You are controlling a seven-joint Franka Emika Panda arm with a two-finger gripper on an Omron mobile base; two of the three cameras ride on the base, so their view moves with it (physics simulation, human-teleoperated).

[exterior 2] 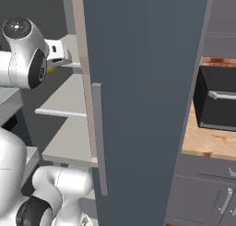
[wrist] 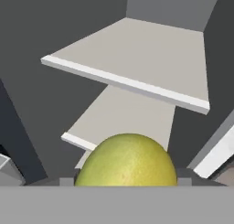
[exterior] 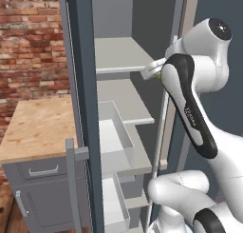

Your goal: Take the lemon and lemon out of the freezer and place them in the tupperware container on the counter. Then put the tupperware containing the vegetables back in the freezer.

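From the left base view I see the arm reaching into the open freezer (exterior: 118, 18) at upper-shelf level; a sliver of yellow-green, the lemon (exterior: 157, 76), shows just under the wrist beside the shelf edge, with the pincer itself hidden behind the forearm. The desk (exterior: 40, 127) at left is matte, grained tan wood over grey cabinets, and I see no container on the part shown. From the right base view, the slate-grey door panel blocks most of the cavity; a small yellow patch of the lemon (exterior 2: 50, 69) sits at the white hand in front of the smooth pale shelves. In the hand view, the lemon (wrist: 127, 161) is a dull, finely pitted, rounded fruit seated low against the pincer, with the flat shelf boards beyond and apart from it. I judge the pincer is pinching the lemon, though the fingertips are hidden. Risk, as I judge it: the round, hard skin may roll out of a two-point hold, or the hand may strike the shelf lip or door edge on withdrawal.
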